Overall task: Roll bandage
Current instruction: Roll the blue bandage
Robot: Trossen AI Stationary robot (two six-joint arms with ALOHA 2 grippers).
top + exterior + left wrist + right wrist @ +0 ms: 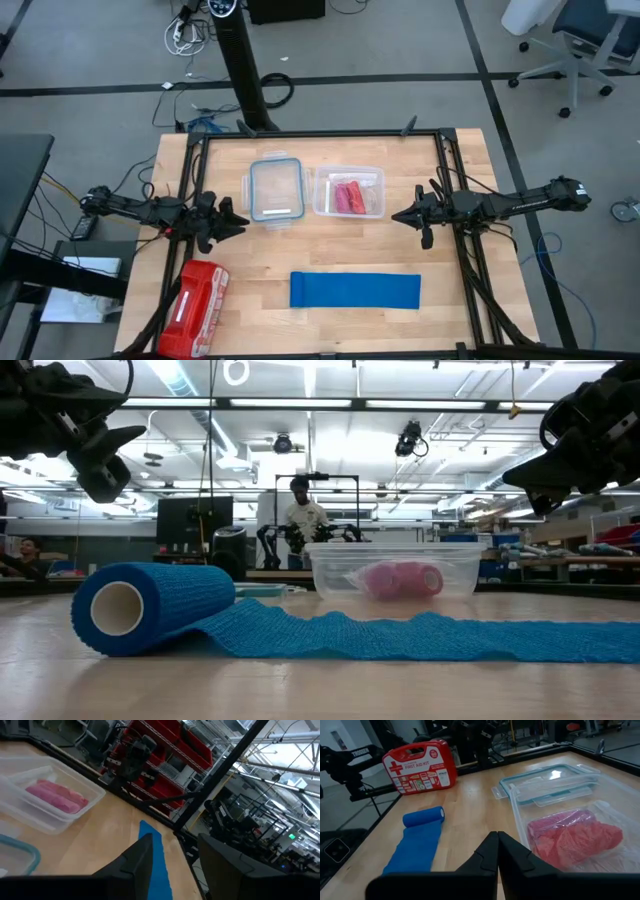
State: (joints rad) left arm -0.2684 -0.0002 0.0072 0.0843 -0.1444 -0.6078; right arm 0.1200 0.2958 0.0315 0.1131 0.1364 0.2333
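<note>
The blue bandage (355,290) lies flat on the table near its front edge. Its left end is wound into a short roll (150,605), and the rest stretches rightward as a slightly wavy strip (420,635). It also shows in the right wrist view as the bandage (420,840). My left gripper (235,222) hovers open at the table's left side, pointing level toward the middle, clear of the bandage (155,855). At the right side my right gripper (397,216) hovers shut, its fingers (497,852) holding nothing.
A clear plastic container (348,193) with red-pink fabric rolls (570,837) stands behind the bandage. Its teal-rimmed lid (275,188) lies left of it. A red first-aid pouch (195,300) sits at the front left. A person stands in the room beyond (300,510).
</note>
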